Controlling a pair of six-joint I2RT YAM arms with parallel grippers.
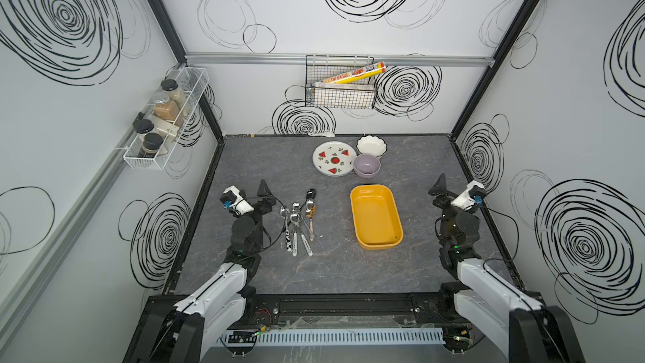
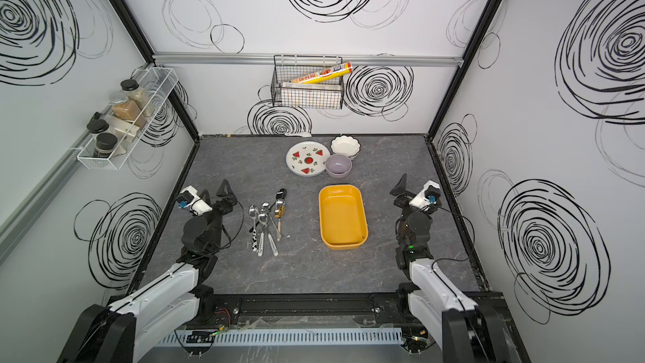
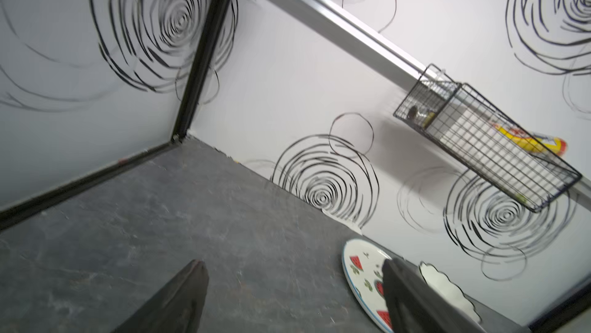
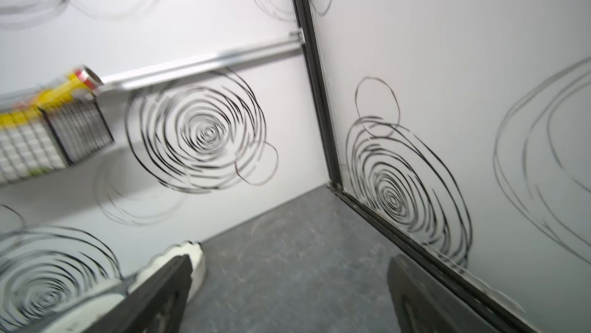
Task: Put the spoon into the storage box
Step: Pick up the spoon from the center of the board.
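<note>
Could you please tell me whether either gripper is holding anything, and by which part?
Nothing is held: left gripper and right gripper are open and empty; the spoons lie on the table.

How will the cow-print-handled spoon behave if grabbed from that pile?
Likely stiff: the cow-print-handled spoon has a shiny metal bowl and a straight handle. Probably slippery and awkward to pinch, since it lies flat on the table. Lifting it may drag neighbours, as the other spoons crowd against it.
</note>
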